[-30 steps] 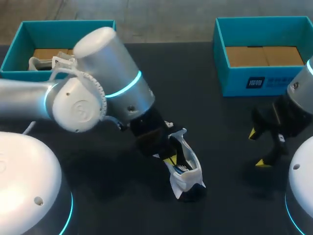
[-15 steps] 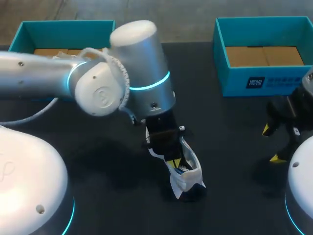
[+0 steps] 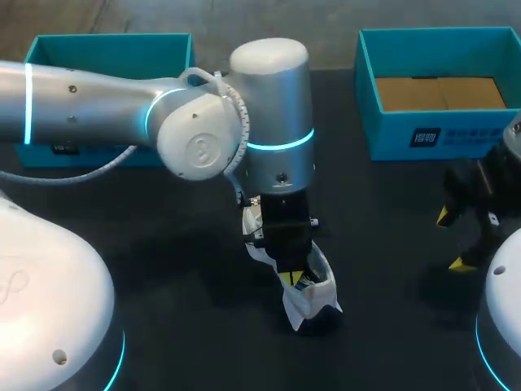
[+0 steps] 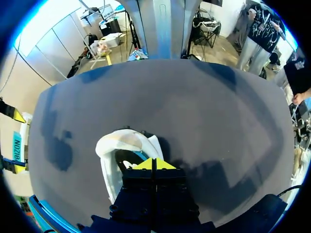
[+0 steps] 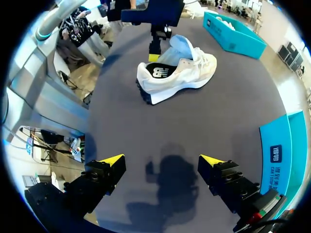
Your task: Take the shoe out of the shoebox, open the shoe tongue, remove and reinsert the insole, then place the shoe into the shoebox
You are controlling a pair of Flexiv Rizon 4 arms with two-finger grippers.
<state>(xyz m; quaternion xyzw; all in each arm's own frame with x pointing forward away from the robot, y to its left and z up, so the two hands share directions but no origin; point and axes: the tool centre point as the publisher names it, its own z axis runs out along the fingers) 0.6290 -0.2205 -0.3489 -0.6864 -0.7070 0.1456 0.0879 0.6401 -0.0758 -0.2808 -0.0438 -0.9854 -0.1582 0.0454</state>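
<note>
Since the white shoe (image 3: 309, 295) sits on the dark table (image 3: 163, 244) and not in a box, we think the first step is done. It rests between the left shoebox (image 3: 106, 38) and the right shoebox (image 3: 391, 134), well apart from both.

A light blue piece (image 5: 177, 46) sticks up out of its mouth. We cannot tell if it is the tongue or the insole.

Our left gripper (image 4: 153, 164) is right over that mouth with its yellow tips pressed together. We cannot tell if they pinch the blue piece. So we guess this is the tongue or insole step.

Our right gripper (image 5: 160, 167) hangs over bare table, far from the shoe, fingers spread and holding nothing.

Next we likely need a slow pull up. The right gripper may have to hold the shoe down so it does not tip.
</note>
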